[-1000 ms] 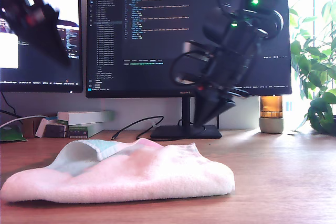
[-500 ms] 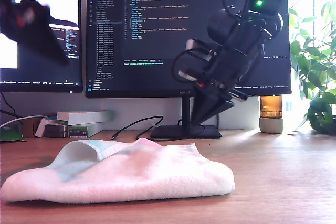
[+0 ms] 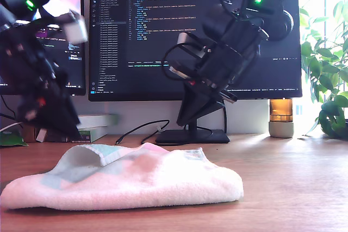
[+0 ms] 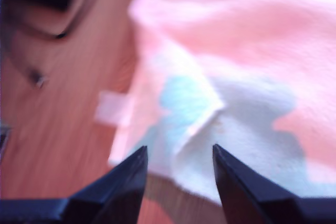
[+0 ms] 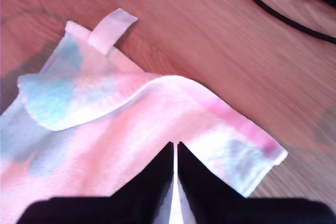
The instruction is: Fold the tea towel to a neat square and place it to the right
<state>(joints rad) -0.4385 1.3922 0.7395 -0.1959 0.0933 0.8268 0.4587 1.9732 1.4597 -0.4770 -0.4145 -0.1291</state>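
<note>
The tea towel [image 3: 136,180] lies loosely folded on the wooden desk, pale pink and white with mint patches, with a flap turned up at its rear on the exterior view's left. My first gripper [image 3: 65,129] hangs blurred just above that end, open and empty; the first wrist view shows its fingertips [image 4: 140,174] apart over a turned-up hem of the towel [image 4: 236,77]. My second gripper [image 3: 186,121] hovers above the towel's rear edge near the monitor stand, shut, holding nothing. Below my second gripper [image 5: 175,153] lie the towel [image 5: 131,124] and its hanging loop [image 5: 111,27].
Two monitors [image 3: 163,36] stand behind the desk, one on a black stand [image 3: 190,137]. A black cable [image 3: 136,129] runs behind the towel. Boxes [image 3: 89,126] sit at the exterior view's left rear. An amber jar [image 3: 281,118] and a plant [image 3: 326,80] stand at its right.
The first arm has dropped from the exterior view's upper left to just above the towel's end. The second arm has shifted a little toward that view's left. The towel has not moved.
</note>
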